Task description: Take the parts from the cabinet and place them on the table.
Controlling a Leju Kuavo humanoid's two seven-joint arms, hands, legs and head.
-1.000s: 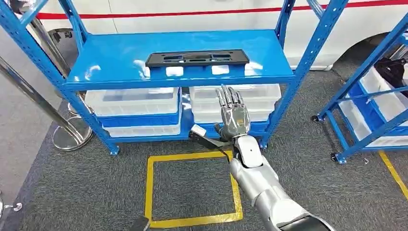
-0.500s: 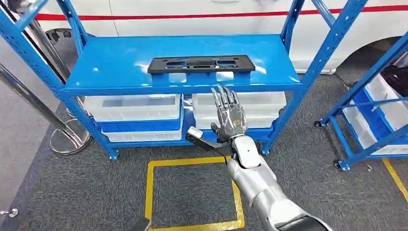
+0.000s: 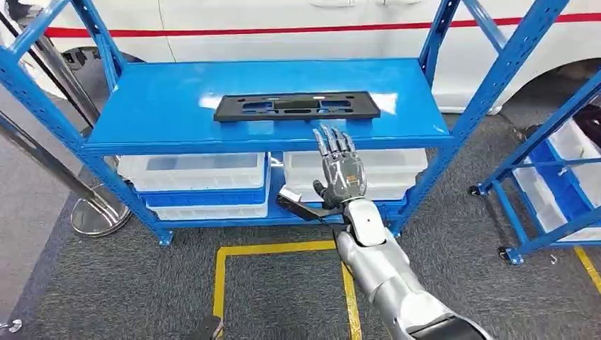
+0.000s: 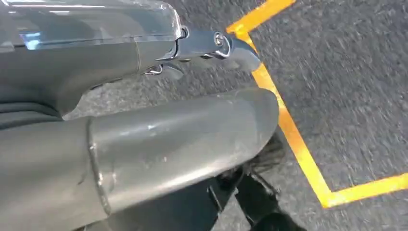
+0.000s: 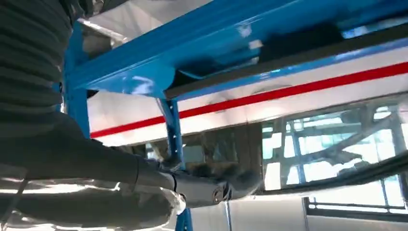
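Note:
A long flat black part (image 3: pixel 296 105) lies on the top shelf of the blue cabinet (image 3: pixel 177 106), near its front edge. My right hand (image 3: pixel 339 168) is raised in front of the shelf edge, just below and in front of the part, fingers straight and apart, holding nothing. In the right wrist view its thumb (image 5: pixel 144 185) points sideways below the blue shelf edge (image 5: pixel 202 53). The left wrist view shows my left hand (image 4: pixel 159 130) hanging low over the grey carpet, its fingers stretched out with nothing in them.
Clear plastic bins (image 3: pixel 195 173) fill the lower shelf. A yellow taped square (image 3: pixel 283 248) marks the carpet in front. Another blue rack (image 3: pixel 560 163) stands at the right, chrome posts (image 3: pixel 71 177) at the left, a white vehicle (image 3: pixel 319 21) behind.
The whole picture has shifted: the camera has come closer to the cabinet. My right hand stays raised and open, now nearer the shelf's front edge.

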